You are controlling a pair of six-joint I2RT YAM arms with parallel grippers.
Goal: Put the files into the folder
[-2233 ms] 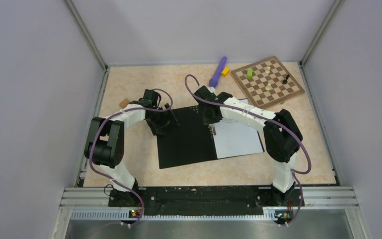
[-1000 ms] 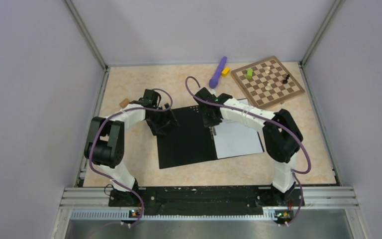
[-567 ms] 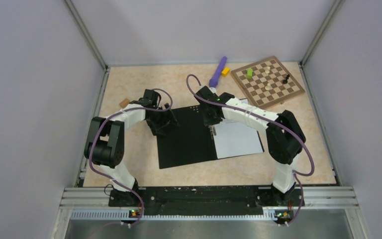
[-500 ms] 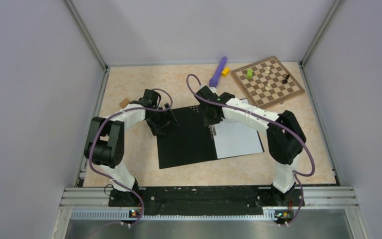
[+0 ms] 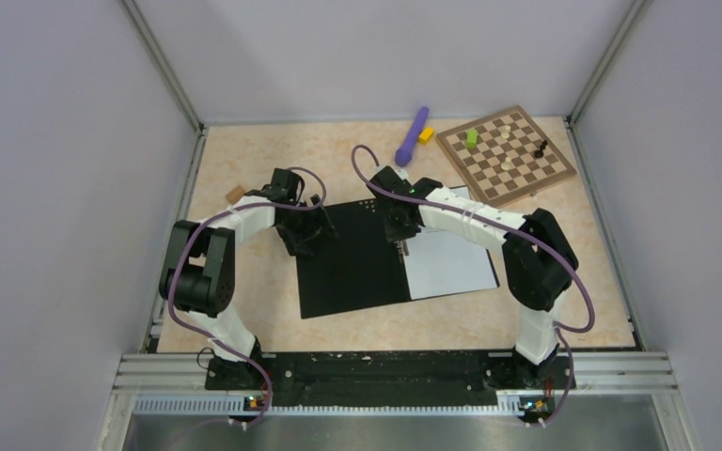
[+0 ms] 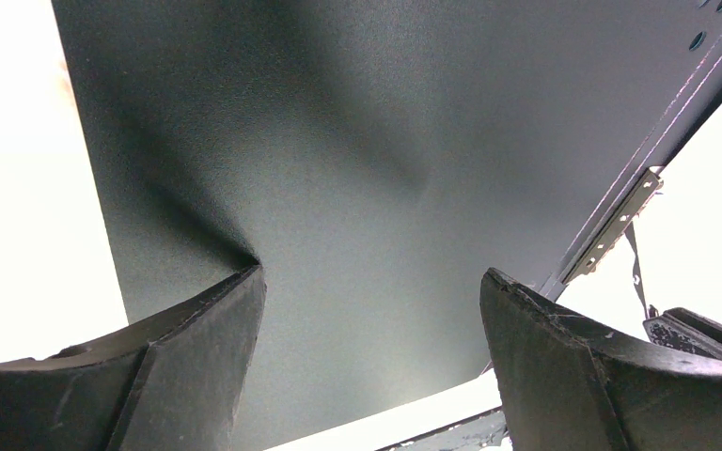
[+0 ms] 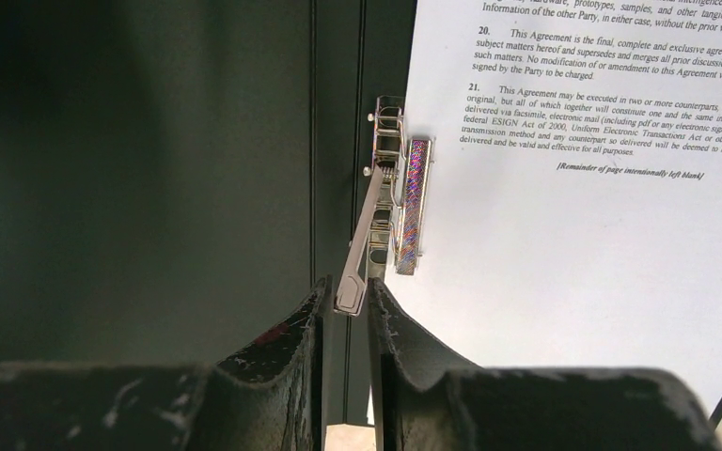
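Observation:
The folder (image 5: 353,268) lies open in the middle of the table, black inner faces up. The files (image 5: 447,263), white printed sheets, lie on its right half and show in the right wrist view (image 7: 573,235). My right gripper (image 5: 400,237) is at the spine, shut (image 7: 348,296) on the metal clip lever (image 7: 362,249), which is raised off the clamp. My left gripper (image 5: 306,235) is open (image 6: 371,282) and low over the left inner face (image 6: 338,141), near its left edge. The clip (image 6: 620,221) shows at the right of the left wrist view.
A brown chessboard (image 5: 506,153) with a few pieces and a green block (image 5: 472,138) sits at the back right. A purple object (image 5: 412,134) and a yellow block (image 5: 426,134) lie at the back. A small wooden block (image 5: 235,194) is behind the left arm.
The right arm's elbow has shifted slightly. Both grippers stay where they were, the right one still on the clip lever.

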